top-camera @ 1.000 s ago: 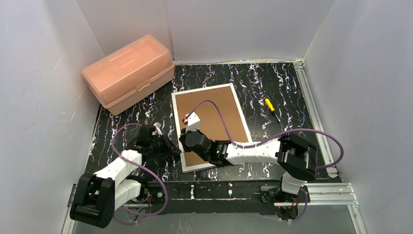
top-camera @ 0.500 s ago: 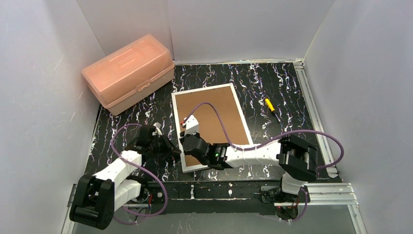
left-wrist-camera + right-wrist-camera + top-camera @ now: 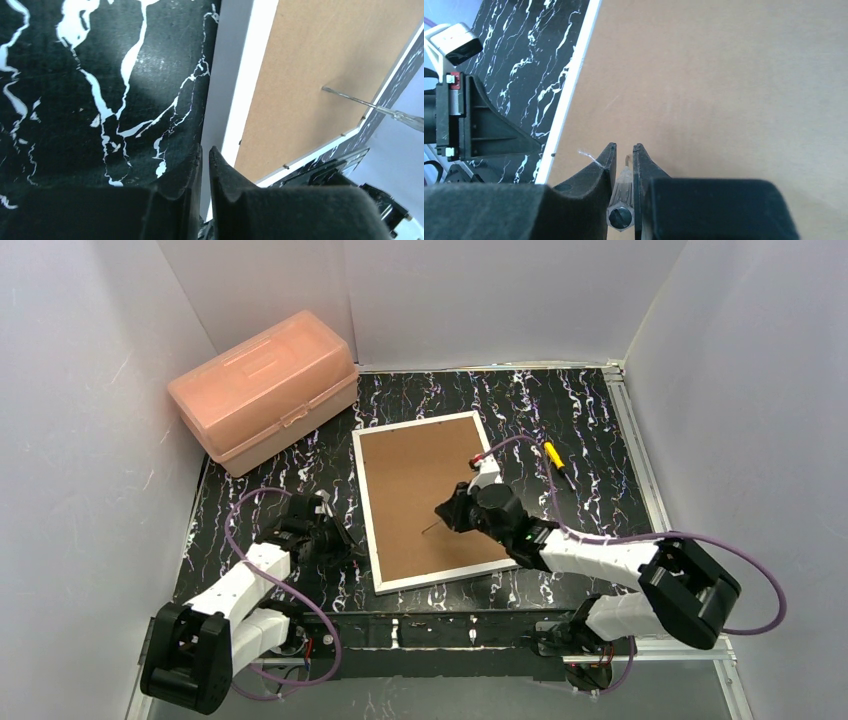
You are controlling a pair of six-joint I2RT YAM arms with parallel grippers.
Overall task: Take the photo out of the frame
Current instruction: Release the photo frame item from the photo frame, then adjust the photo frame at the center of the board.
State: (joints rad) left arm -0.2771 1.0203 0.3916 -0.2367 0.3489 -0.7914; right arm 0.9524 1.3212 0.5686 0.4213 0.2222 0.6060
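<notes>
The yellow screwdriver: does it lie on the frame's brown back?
No, the yellow screwdriver lies on the table, right of the frame and apart from it.

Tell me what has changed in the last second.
The right end effector swung right, from the frame's left edge to the middle of its brown back. It is shut on a clear-handled screwdriver whose tip points at the board. The left end effector remains shut beside the frame's left edge. The frame, pink box and yellow screwdriver have not moved.
</notes>
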